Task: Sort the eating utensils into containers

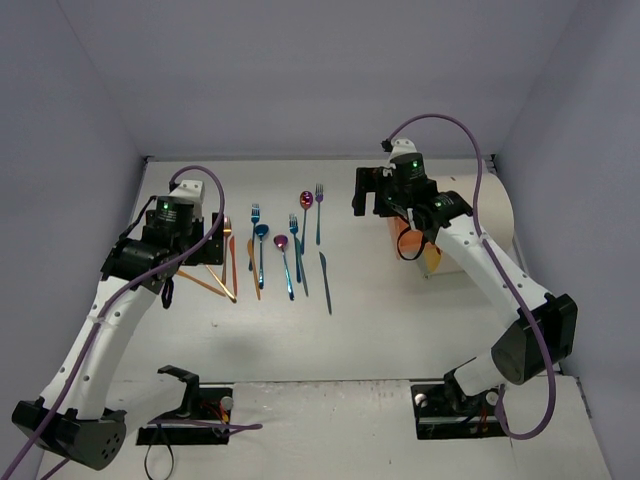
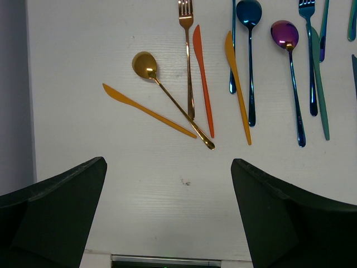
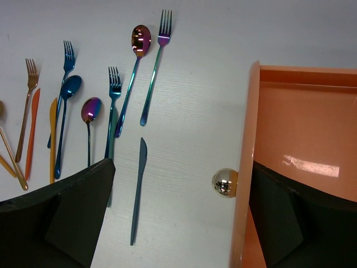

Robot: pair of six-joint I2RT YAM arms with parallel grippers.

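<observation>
Utensils (image 1: 261, 240) all lie on table (image 1: 400, 320), left of cabinet (image 1: 497, 205), none gripped. Orange drawer (image 3: 301, 123) stands open, gold knob (image 3: 225, 182) in front; visible part holds nothing. Left gripper (image 2: 168, 162) above gold spoon (image 2: 144, 65) and knives (image 2: 203, 84), jaws spread wide, empty. Right gripper (image 3: 181, 164) at drawer front, jaws spread wide, empty. Sorting looks unstarted; every piece left.

White table (image 2: 83, 44). Cutlery finishes: gold spoon (image 2: 146, 66), orange knife (image 2: 203, 78), blue spoon (image 2: 249, 11), iridescent magenta-purple spoon (image 2: 284, 32), dark blue knife (image 3: 138, 190). Glossy orange drawer (image 3: 301, 128), mirrored gold knob (image 3: 225, 182), white cabinet (image 1: 497, 205). Pale lilac-grey walls (image 1: 300, 70).
</observation>
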